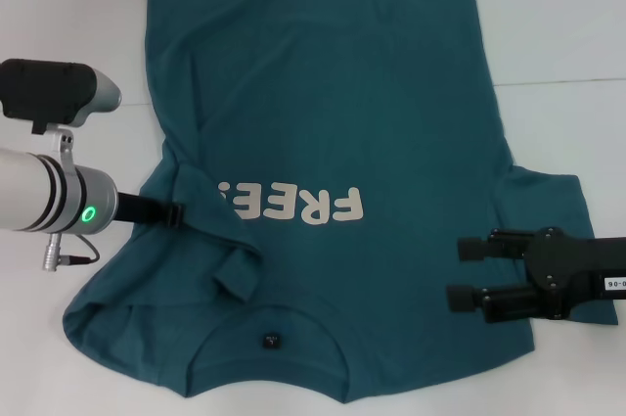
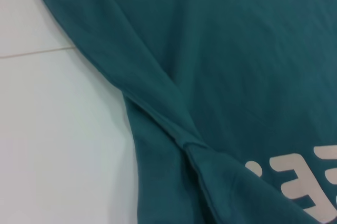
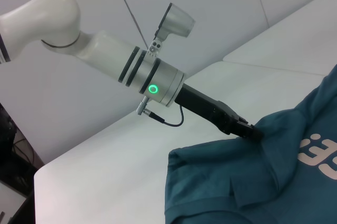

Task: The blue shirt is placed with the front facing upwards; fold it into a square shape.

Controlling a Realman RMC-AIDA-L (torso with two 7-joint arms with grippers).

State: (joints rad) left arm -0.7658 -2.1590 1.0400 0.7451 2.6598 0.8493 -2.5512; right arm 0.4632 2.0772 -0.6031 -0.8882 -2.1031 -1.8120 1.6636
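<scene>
The blue shirt (image 1: 333, 113) lies front up on the white table (image 1: 558, 24), collar and dark label (image 1: 269, 341) nearest me, hem at the far side. The white "FREE" lettering (image 1: 293, 204) crosses the chest. My left gripper (image 1: 178, 212) is closing on the shirt's left side fabric, which is lifted and bunched in a fold (image 1: 230, 250) toward the chest. The right wrist view shows that gripper (image 3: 253, 131) closing on the cloth (image 3: 253, 182). The left wrist view shows the raised fold (image 2: 174, 113). My right gripper (image 1: 462, 273) is open, over the shirt's right side by the sleeve (image 1: 553, 206).
The white table has a seam line (image 1: 562, 80) running across it beside the shirt. The left arm's grey wrist camera housing (image 1: 59, 91) hangs over the table at the left. The table's far edge (image 3: 68, 147) shows in the right wrist view.
</scene>
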